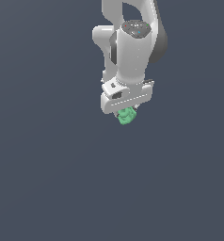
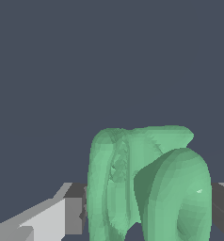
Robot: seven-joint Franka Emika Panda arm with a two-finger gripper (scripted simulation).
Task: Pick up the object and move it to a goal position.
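The white gripper (image 1: 126, 112) points downward, clamped on the green object (image 1: 126, 116), which pokes out beneath it; in the wrist view the object (image 2: 149, 188) sits between both fingers (image 2: 72, 214), seemingly touching each.

Open grey floor (image 1: 48, 179) surrounds the arm (image 1: 130, 52); nothing obstructs.

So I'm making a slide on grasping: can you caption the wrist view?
Wrist view: the hand shut on a lumpy green piece, its fingers pressing either side against a plain dark background.
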